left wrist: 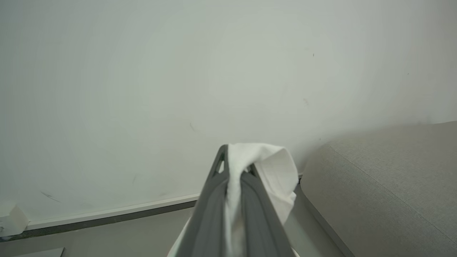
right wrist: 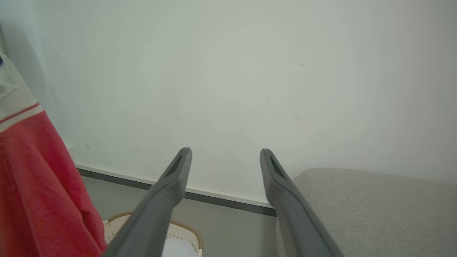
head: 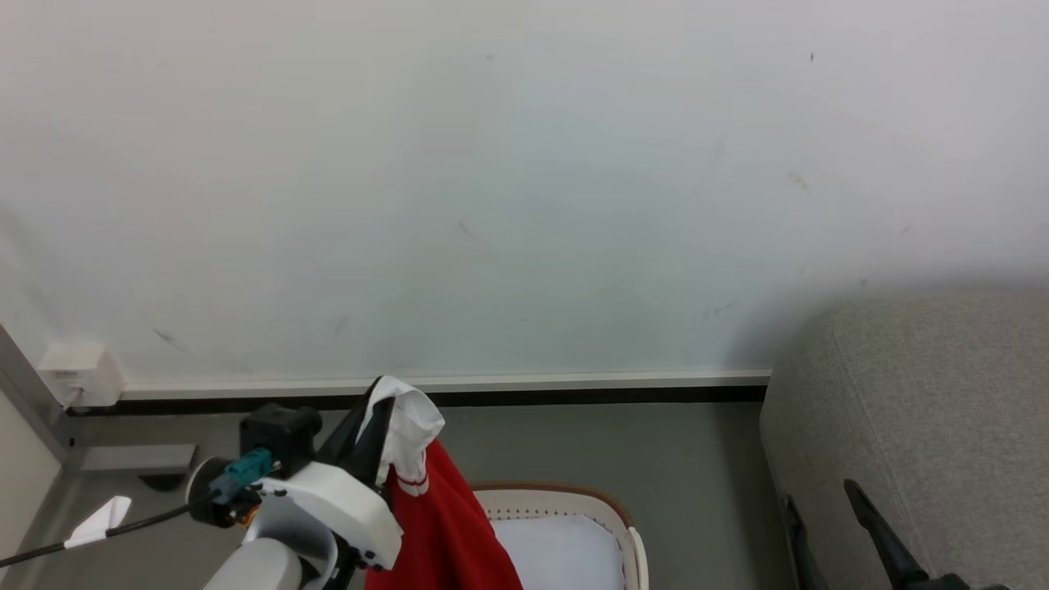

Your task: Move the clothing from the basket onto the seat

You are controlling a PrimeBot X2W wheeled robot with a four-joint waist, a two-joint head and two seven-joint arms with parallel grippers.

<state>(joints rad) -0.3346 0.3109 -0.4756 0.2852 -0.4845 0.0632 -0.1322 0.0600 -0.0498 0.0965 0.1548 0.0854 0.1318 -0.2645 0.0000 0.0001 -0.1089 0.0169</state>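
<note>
Closest, the oval cream-white plastic basket with a brown rim (head: 565, 490) stands on the grey floor (head: 672, 459), its white liner (head: 557, 549) showing. Over the basket's left end, the left gripper (left wrist: 235, 160) is clamped on a white fold of the soft red and white sportswear clothing (head: 442, 524), which hangs down from it. Right of the basket, the right gripper (right wrist: 225, 151) has its fingers spread wide and empty, at the large grey woven-fabric seat (head: 918, 393). Beyond the basket rises a pale wall (head: 524, 164).

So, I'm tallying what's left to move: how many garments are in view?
1: the red-and-white sports top hangs from the left gripper, near the basket. More may lie hidden in its cut-off part.
</note>
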